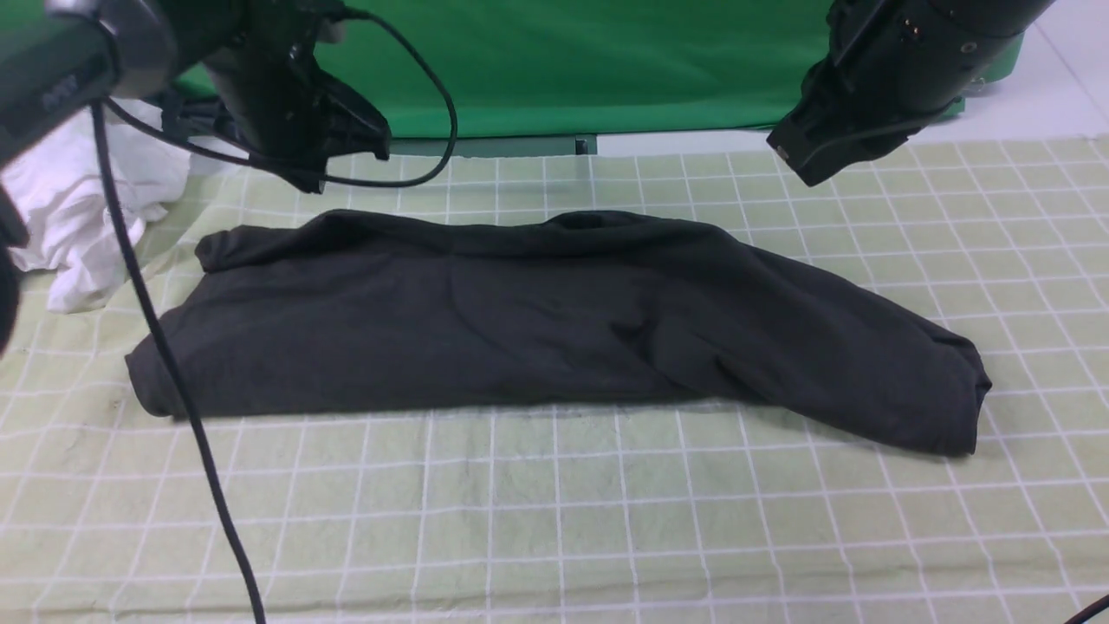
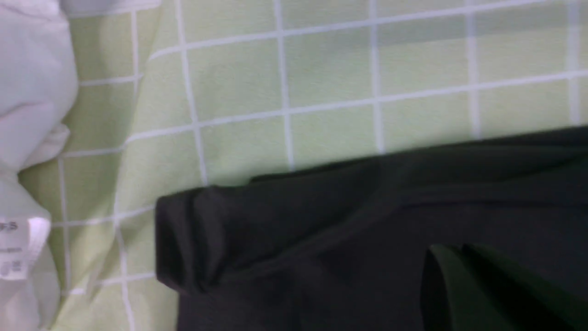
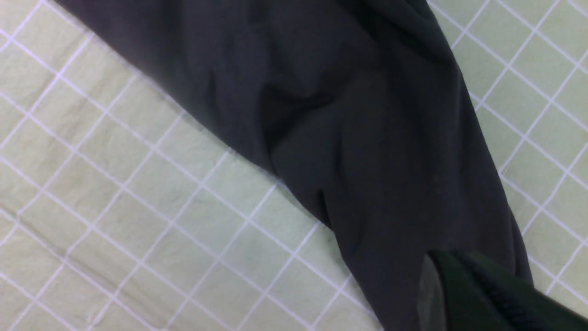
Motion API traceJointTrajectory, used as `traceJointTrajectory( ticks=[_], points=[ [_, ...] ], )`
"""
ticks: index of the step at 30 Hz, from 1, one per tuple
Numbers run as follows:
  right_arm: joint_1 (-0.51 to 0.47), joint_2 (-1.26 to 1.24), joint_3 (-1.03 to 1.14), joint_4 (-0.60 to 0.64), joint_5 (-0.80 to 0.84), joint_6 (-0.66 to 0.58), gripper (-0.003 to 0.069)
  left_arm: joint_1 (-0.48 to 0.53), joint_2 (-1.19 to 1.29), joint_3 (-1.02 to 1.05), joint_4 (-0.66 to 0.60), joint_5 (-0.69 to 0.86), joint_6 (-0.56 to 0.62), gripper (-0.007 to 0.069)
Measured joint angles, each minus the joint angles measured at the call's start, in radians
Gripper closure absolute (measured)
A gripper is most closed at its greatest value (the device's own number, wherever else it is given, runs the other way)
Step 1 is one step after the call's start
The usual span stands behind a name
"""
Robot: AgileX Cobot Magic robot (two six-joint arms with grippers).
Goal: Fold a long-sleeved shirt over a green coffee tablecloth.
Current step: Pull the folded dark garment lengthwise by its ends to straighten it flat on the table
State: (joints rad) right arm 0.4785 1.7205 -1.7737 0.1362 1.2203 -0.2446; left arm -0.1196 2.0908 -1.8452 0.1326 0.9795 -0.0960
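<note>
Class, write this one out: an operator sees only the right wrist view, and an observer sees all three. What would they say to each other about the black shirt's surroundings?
Operator: I see only the black shirt, one sleeve of it, on the checked tablecloth. Is anything else nearby?
Observer: Yes, a crumpled white garment lies at the robot's left, apart from the shirt.
Operator: Where is the left pincer?
Observer: The left pincer hangs shut above the shirt's far edge, near its left end, holding nothing.
</note>
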Motion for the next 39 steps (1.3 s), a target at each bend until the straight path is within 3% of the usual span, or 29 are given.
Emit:
traceJointTrajectory(
  ticks=[9,20,27,33,39],
  points=[
    [0.0,-0.001,0.0,0.003,0.0,0.0,0.0651,0.003,0.057,0.091,-0.061,-0.01,0.04,0.0613],
    [0.0,-0.001,0.0,0.003,0.0,0.0,0.0641,0.117,0.156,0.089,0.04,-0.282,-0.05,0.0613],
    [0.0,-0.001,0.0,0.003,0.0,0.0,0.0634,0.159,0.098,0.018,0.055,-0.209,-0.05,0.0611],
    [-0.009,-0.003,0.0,-0.092,0.0,0.005,0.0627,0.158,-0.037,0.019,-0.158,-0.014,0.096,0.0611],
    [-0.115,-0.003,0.0,-0.136,0.0,0.023,0.0619,0.148,-0.246,0.266,-0.302,-0.026,0.181,0.0611]
  ],
)
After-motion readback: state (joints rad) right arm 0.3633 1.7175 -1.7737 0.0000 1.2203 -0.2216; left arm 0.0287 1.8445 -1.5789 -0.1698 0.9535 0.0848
